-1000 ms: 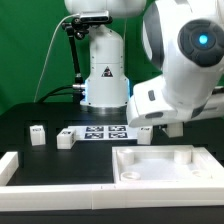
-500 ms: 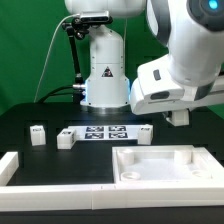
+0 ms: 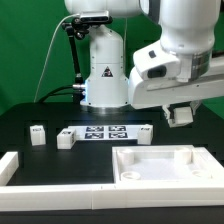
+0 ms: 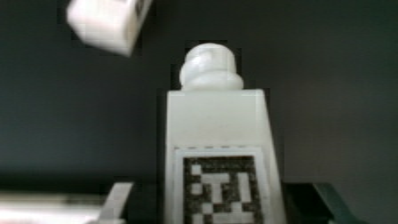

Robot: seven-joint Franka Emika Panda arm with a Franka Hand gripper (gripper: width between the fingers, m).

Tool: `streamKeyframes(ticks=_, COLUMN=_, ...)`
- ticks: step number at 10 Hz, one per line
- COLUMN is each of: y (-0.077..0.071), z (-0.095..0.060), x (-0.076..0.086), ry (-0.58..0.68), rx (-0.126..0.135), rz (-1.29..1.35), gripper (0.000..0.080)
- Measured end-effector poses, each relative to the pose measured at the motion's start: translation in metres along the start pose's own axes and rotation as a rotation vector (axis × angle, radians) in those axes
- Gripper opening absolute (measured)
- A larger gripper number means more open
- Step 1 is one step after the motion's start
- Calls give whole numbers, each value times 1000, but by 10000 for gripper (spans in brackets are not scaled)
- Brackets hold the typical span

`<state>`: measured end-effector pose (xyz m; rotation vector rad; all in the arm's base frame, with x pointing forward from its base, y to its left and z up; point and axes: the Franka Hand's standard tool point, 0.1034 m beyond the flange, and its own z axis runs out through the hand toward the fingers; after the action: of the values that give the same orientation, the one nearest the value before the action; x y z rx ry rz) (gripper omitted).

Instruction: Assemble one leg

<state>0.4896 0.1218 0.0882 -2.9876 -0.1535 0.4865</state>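
My gripper (image 3: 181, 116) is shut on a leg (image 3: 183, 114), a small white post, and holds it in the air above the far right of the table. In the wrist view the held leg (image 4: 217, 140) stands between the two fingers (image 4: 125, 200) of the gripper (image 4: 217, 208), its tag mark facing the camera and its rounded peg end pointing away. Three other legs stand on the table: one (image 3: 38, 133) at the exterior view's left, one (image 3: 67, 137) beside the marker board, one (image 3: 143, 132) at the board's right end. One blurred leg (image 4: 111, 22) shows at the top left in the wrist view.
The marker board (image 3: 103, 132) lies in front of the robot base. A large flat white panel (image 3: 165, 165) with rimmed edges lies at the front right. A long white rail (image 3: 50, 185) runs along the front left edge.
The arm has risen and swung toward the exterior view's right, carrying the held leg higher.
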Motion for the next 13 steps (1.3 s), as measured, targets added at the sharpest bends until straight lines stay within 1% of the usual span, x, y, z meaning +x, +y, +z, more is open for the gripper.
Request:
streamKeyframes(ticks=1, y=1, z=-5, x=7, ry=92, rx=-5, rz=-2, gripper=290)
streamKeyframes(ticks=2, y=2, z=-3, x=6, ry=145, rx=-10, rz=-2, gripper=290)
streamKeyframes(ticks=3, y=3, z=-3, x=9, ry=215, rx=-13, rz=-3, gripper=290)
streamKeyframes(ticks=4, y=4, z=-5, x=14, ry=333, rx=-18, rz=-5, gripper=290)
streamKeyframes(ticks=5, y=6, z=-3, x=14, ry=416, rx=-23, rz=-7, gripper=290)
streamKeyframes(ticks=6, y=9, z=-5, x=17, ry=453, rx=-32, rz=-39, gripper=290)
streamKeyframes(ticks=7, y=10, z=-16, x=27, ry=532, rx=-37, rz=-53, gripper=290)
streamKeyframes(ticks=9, y=6, z=-34, x=40, ry=665, rx=-40, rz=-64, gripper=290)
streamKeyframes(ticks=10, y=7, z=-32, x=39, ry=719, rx=-43, rz=-66, gripper=290)
streamKeyframes(ticks=11, y=8, z=-28, x=37, ry=698, rx=-43, rz=-65, gripper=290)
streamKeyframes(ticks=13, y=8, z=-28, x=38, ry=699, rx=-42, rz=-65, gripper=290)
